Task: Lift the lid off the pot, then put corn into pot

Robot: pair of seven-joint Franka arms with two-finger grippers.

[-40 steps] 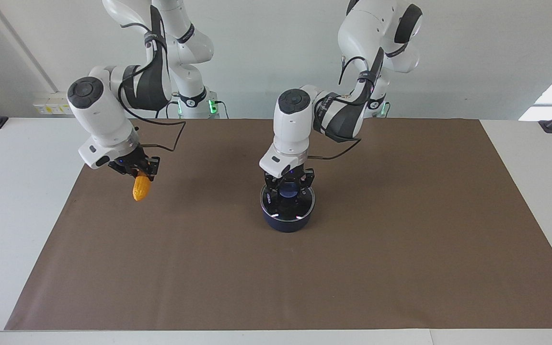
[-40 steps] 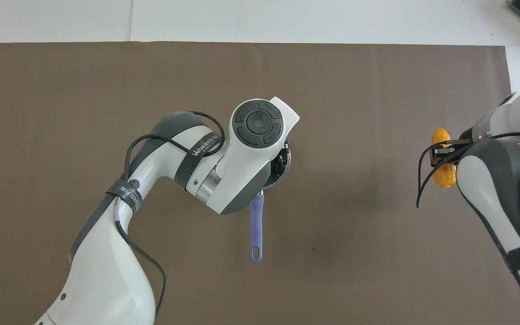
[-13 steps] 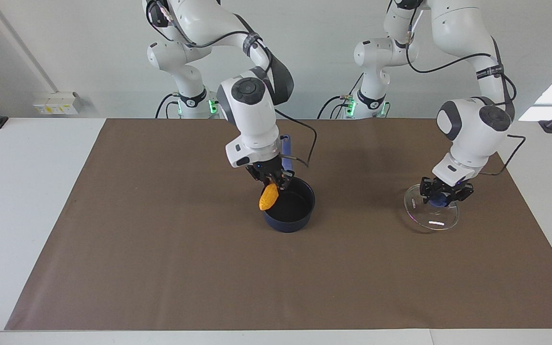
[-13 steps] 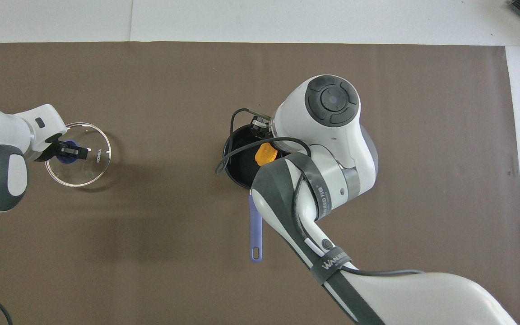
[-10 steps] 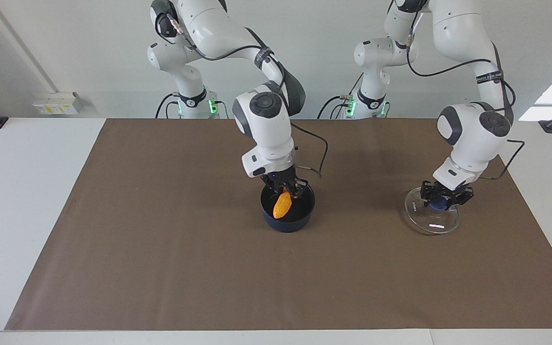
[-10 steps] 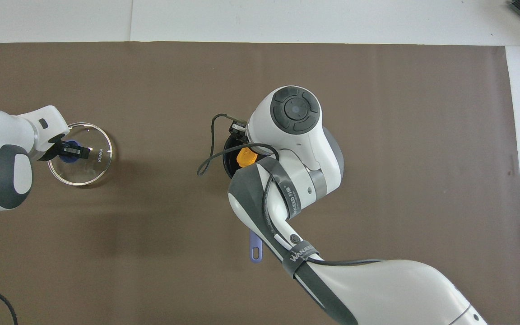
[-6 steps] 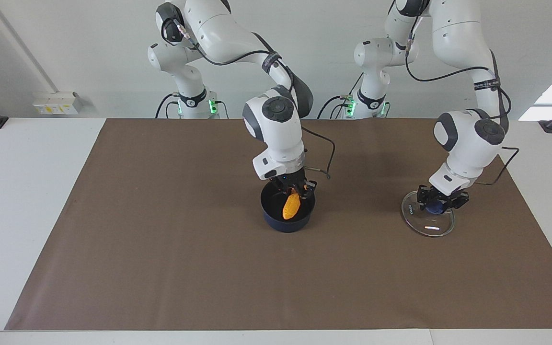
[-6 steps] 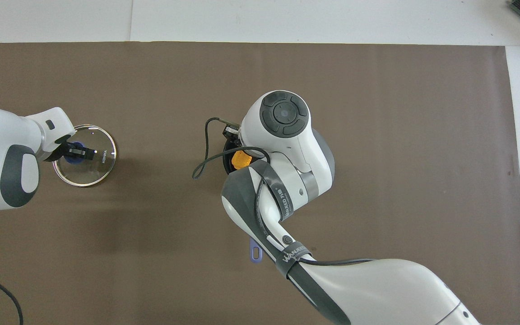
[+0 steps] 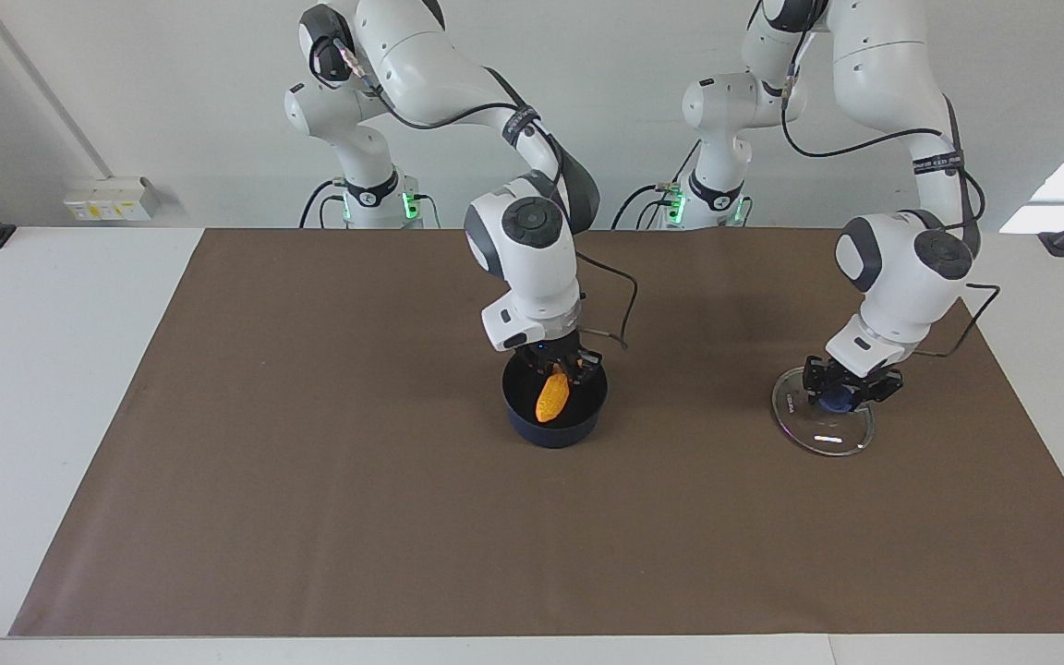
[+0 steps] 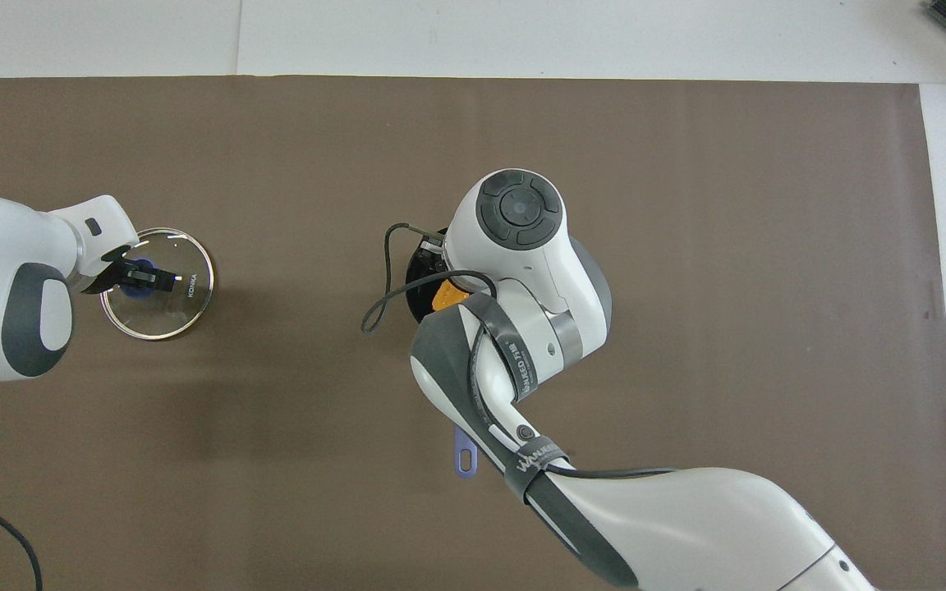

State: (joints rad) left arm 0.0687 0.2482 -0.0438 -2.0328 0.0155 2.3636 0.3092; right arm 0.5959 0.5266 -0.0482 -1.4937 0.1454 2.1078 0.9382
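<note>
Brown mat (image 9: 310, 517): right gripper (image 9: 566, 368) clamps the corn (image 9: 551, 397) inside the pot (image 9: 555, 427), mat centre; left gripper (image 9: 851, 388) is letting go of the lid (image 9: 823, 427) knob, toward the left arm's end.

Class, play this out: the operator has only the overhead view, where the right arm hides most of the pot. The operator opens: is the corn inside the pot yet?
Observer: Yes, the corn is inside the pot's mouth, just under the right tool.
Operator: Lying on the bottom?
Observer: It stands tilted, upper end at the tool; I cannot tell whether it touches the bottom.
Operator: And the lid?
Observer: The lid looks set down on the mat; the left tool is letting go of its knob.
</note>
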